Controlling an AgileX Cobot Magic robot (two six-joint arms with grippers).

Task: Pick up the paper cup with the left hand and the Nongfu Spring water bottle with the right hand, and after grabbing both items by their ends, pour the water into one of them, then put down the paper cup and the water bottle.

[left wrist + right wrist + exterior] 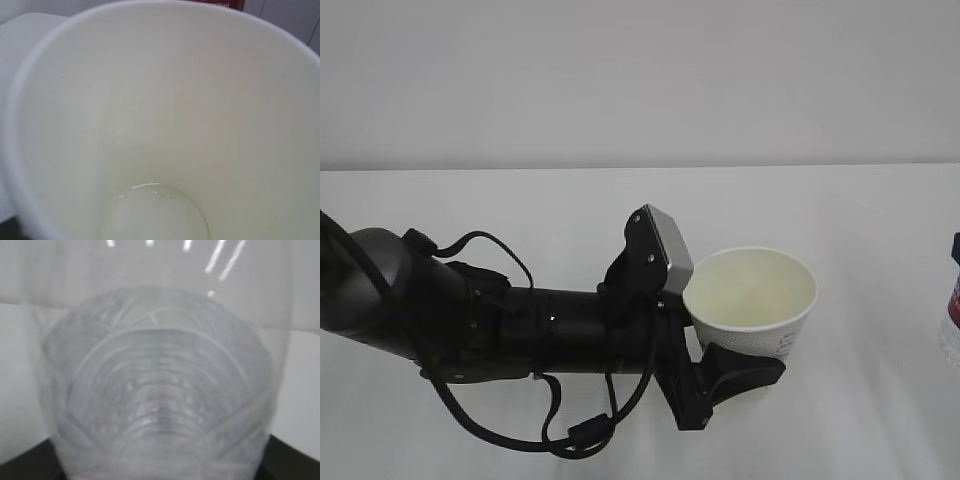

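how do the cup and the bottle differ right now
The cup is opaque white paper with a cream inside; the bottle is clear ribbed plastic. The cup shows whole in the exterior view, near the middle of the table; there the bottle is only a sliver at the right edge. The cup is open-topped, with a little water at the bottom. Each fills its own wrist view, close to a gripper.

Paper cup (165, 100) fills view, cream inside; thin pool of water (160, 215) at bottom.
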